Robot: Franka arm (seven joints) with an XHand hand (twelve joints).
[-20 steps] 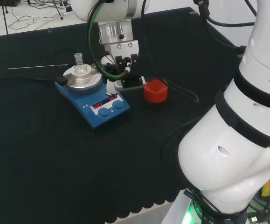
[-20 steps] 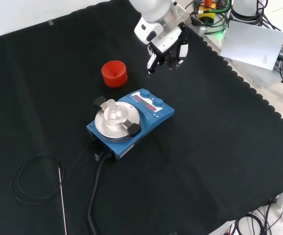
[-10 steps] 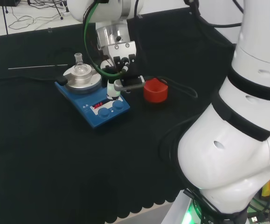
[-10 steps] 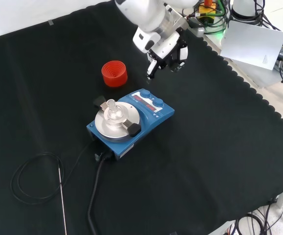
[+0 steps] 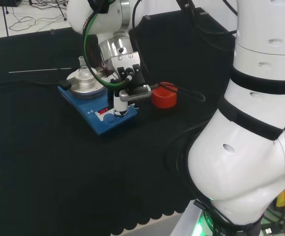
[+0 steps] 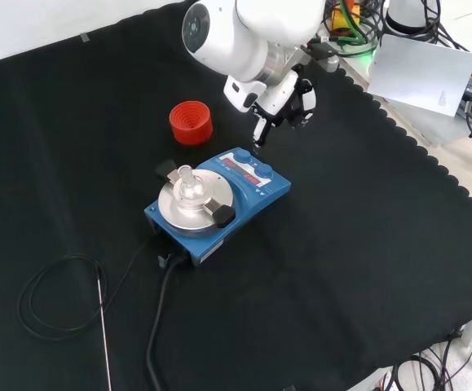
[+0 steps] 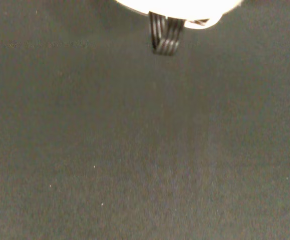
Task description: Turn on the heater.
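Observation:
The heater (image 5: 94,117) (image 6: 266,192) is a blue hotplate with a round metal top, red lit displays and two blue knobs (image 6: 252,165) on its front panel. A small clear flask (image 5: 84,73) (image 6: 188,186) stands on the plate. The hand (image 5: 128,78) (image 6: 283,96) hangs over the knob end of the heater. One straight finger (image 5: 117,101) points down toward the knobs, still short of them; in the front view its tip is at the panel's edge. It does not touch yet. The hand holds nothing.
A red ribbed ring stand (image 5: 163,95) (image 6: 191,122) sits on the cloth close beside the hand. The heater's black cable (image 6: 158,326) and a thin metal rod (image 6: 103,326) lie on the far side of the heater from the hand. The wrist view looks at black cloth (image 7: 145,150).
The hand has come down and moved from beside the red stand toward the heater; its finger is now near the knob panel, still above it. The heater and flask have not moved.

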